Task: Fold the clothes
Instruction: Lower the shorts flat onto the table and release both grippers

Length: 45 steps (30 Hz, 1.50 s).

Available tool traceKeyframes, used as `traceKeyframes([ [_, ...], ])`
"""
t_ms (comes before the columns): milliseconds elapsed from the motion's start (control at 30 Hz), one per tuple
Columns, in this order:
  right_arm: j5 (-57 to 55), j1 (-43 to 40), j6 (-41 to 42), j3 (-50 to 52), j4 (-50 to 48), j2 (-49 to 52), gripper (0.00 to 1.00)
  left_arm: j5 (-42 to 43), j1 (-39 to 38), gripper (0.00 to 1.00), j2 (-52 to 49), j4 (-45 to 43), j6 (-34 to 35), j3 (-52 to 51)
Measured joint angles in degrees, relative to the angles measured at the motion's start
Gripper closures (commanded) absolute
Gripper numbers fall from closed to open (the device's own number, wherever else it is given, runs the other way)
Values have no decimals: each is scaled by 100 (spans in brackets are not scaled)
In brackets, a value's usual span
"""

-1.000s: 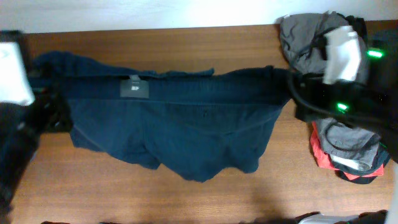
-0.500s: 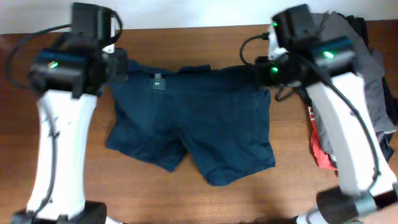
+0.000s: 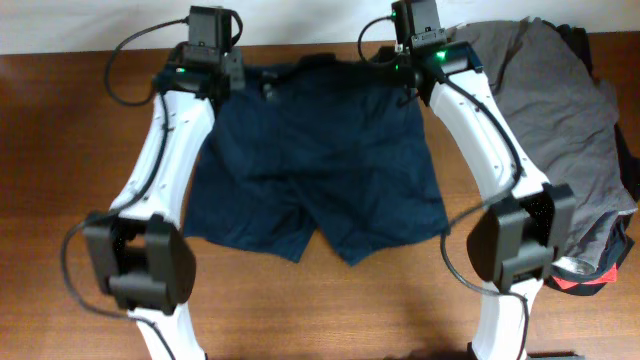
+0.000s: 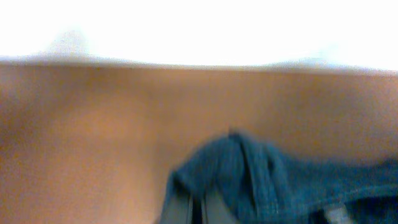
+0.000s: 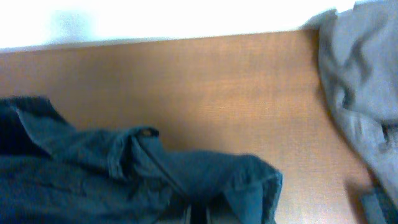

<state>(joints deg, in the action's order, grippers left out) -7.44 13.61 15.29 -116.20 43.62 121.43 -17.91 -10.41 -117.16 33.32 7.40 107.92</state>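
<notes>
Navy shorts hung spread over the counter, waistband at twelve o'clock, legs toward six. Both the left end effector and right end effector were clamped on waistband corners. No fold looked made; all the folding seemed left to do.

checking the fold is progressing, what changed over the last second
The left gripper and right gripper swung in from the sides toward the far edge, staying shut on the waistband corners. The shorts, stretched wide between them a second ago, now hang narrower, legs pointing to the near edge. The grey garment stayed at the right.
</notes>
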Motion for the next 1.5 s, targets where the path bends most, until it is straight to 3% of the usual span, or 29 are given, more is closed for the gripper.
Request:
traceKeyframes([
  [33, -20, -48, 0, 0, -267, 107, 83, -15, 0, 61, -142, -352, -17, -4],
  [67, -35, -87, 35, 4, -520, 197, 54, -24, 0, 31, -271, -719, -37, -7],
  [100, -55, -129, 63, 9, -848, 299, 18, -31, 0, 1, -435, -1150, -11, -9],
  [133, -72, -166, 35, 7, -1182, 407, 1, -44, 0, 1, -588, -1569, 7, -11],
  [233, -98, -245, 28, 7, -1655, 597, 1, -59, 0, 1, -973, -2385, 20, -11],
  [367, -118, -275, -28, 7, -1670, 660, 1, -59, 0, 1, -1143, -2522, 22, -11],
  [500, -87, -275, -33, -4, -1266, 619, 1, -55, 0, 1, -1099, -1864, 2, 72],
  [733, 306, -275, -39, -4, 317, 310, 1, 293, 0, 1, -741, 442, -42, 116],
  [867, 420, -275, -76, -4, 918, 184, 2, 656, 0, 1, -570, 1300, -28, 140],
  [1100, 610, -273, -323, 105, 778, 223, 17, 927, 0, 1, -564, 1593, -28, 142],
  [1500, 1060, 409, -697, 164, -72, 719, 16, 1029, 57, 1, -564, 1436, -13, 142],
])
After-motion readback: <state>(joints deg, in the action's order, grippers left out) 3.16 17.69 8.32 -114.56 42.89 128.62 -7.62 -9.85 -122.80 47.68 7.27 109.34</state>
